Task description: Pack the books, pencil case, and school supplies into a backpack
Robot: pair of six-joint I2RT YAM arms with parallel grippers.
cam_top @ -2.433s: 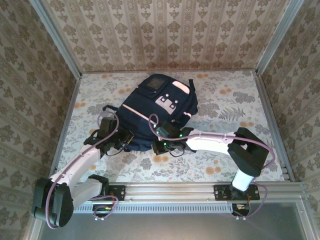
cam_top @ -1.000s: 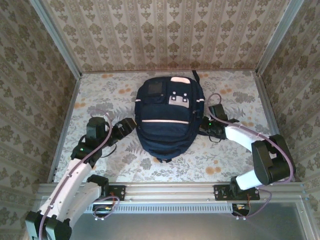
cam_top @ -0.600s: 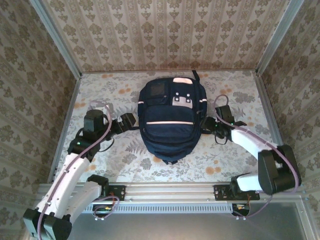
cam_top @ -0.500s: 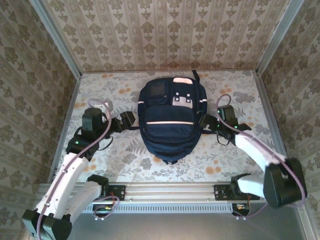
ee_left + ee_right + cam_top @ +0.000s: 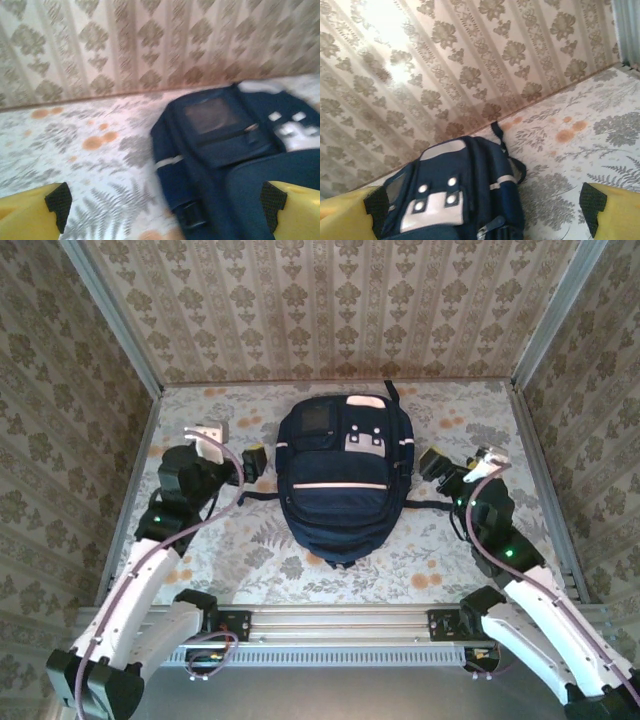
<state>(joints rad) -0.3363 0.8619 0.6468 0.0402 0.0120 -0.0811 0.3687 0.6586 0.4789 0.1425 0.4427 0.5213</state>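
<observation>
Top external: backpack (image 5: 343, 480) lies between the arms, long axis pointing away; left gripper (image 5: 251, 462) and right gripper (image 5: 434, 465) flank it, equally near, jaws wide, empty.

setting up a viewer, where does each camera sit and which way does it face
top external: high at the near side, looking down on the backpack; left gripper and right gripper show
left wrist: left of the backpack, facing it; left gripper at bottom corners
right wrist: right of it, facing it; right gripper at bottom corners
shared: all see the backpack
</observation>
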